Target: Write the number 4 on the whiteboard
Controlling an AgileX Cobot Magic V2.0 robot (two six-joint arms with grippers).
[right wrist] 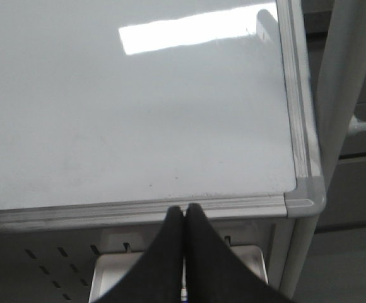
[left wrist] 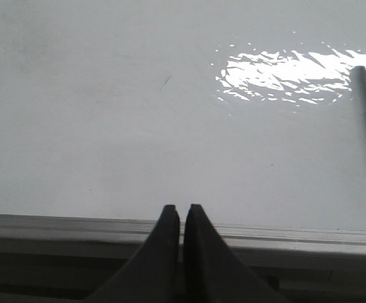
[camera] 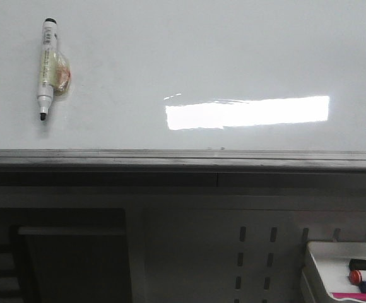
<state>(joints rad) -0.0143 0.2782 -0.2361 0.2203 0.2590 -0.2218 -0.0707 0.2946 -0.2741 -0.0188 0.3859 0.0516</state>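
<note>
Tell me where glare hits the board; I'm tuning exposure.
Front view: a blown-out rectangular reflection on the whiteboard, right of the marker. Left wrist view: the same glare looks broken and speckled, the marker beside it blurred. Right wrist view: a bright bar near the board's far edge.

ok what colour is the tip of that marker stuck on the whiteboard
Black, on the marker against the whiteboard; it shows best in the front view.

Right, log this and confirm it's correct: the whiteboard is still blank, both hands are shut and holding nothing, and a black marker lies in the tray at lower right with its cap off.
Not quite. The uncapped black marker is not in the tray; the front view shows it stuck on the whiteboard, upper left. The rest holds: the board is blank, and the left hand and right hand are shut on nothing.
</note>
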